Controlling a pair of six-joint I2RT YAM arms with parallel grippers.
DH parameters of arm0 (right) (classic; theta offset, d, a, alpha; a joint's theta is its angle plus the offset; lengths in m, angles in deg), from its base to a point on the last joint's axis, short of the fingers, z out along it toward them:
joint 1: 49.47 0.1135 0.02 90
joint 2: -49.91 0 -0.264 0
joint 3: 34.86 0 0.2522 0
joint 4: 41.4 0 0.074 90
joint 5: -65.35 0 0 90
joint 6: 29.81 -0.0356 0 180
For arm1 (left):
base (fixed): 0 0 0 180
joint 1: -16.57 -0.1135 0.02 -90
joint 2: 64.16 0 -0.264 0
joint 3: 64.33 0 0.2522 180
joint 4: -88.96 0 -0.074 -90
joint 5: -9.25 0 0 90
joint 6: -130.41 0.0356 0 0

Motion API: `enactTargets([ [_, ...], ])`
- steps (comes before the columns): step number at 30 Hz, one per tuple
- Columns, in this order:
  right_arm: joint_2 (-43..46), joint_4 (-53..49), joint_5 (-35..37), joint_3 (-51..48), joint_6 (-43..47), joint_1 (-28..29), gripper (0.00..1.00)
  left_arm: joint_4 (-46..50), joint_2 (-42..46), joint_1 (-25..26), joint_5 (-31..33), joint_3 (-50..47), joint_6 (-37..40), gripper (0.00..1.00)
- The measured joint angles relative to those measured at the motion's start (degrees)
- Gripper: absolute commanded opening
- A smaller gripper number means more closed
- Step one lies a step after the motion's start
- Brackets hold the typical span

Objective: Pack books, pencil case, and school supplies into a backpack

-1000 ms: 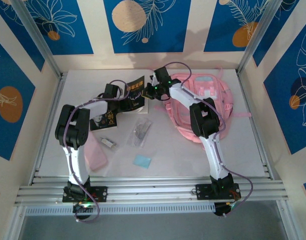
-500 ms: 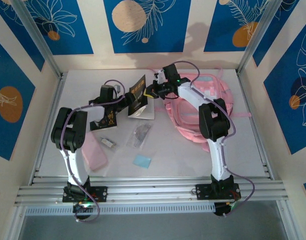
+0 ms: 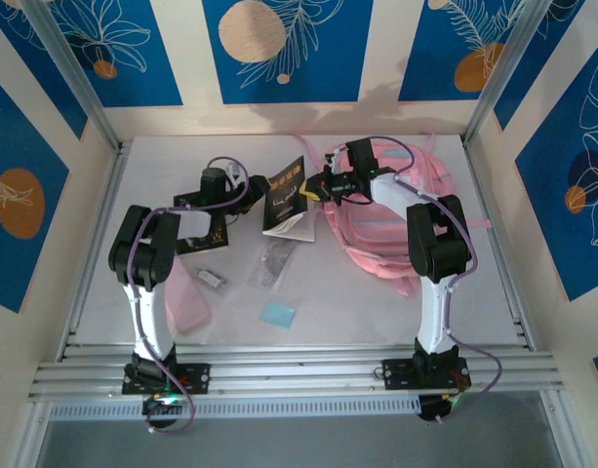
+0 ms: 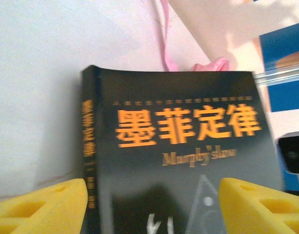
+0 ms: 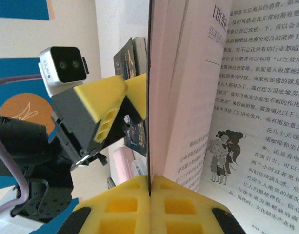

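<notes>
One of the books (image 3: 287,191) hangs open above the table, its white pages (image 5: 247,97) splayed. My right gripper (image 3: 315,189) (image 5: 150,187) is shut on its thin black cover. This book's front (image 4: 183,146) carries orange lettering. It faces my left gripper (image 3: 258,186) (image 4: 151,195), whose yellow fingers (image 5: 98,100) stand wide open against that cover. The second book (image 3: 203,230) lies under my left arm. The pink backpack (image 3: 391,219) lies at the right. The pencil case (image 3: 186,297), light-blue pad (image 3: 277,314), clear bag (image 3: 275,259) and small clip (image 3: 212,279) rest in front.
The table (image 3: 357,312) is white and fenced by metal rails, with blue-patterned walls behind. A thin pink backpack strap (image 4: 165,39) trails on the table beyond the held book.
My right gripper has carried the open book to the right, toward the backpack. The left gripper has followed it rightward, staying at the cover.
</notes>
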Motion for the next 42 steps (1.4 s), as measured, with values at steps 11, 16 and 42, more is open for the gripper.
enactTargets([
  [11, 4.0, 5.3, -1.5, -8.2, -1.9, -2.5, 0.0, 4.2, -0.8, 2.3, 0.1, -1.6, 1.8, 0.74],
  [16, 7.1, 6.2, -2.2, -9.9, -1.9, -3.6, 0.0, 4.5, -0.7, 2.8, 0.3, -1.7, 2.5, 0.74],
  [42, 8.1, 8.9, -2.9, -19.1, -0.9, -8.3, 0.0, -6.3, -2.4, 8.8, -0.4, -2.0, -10.8, 0.21],
])
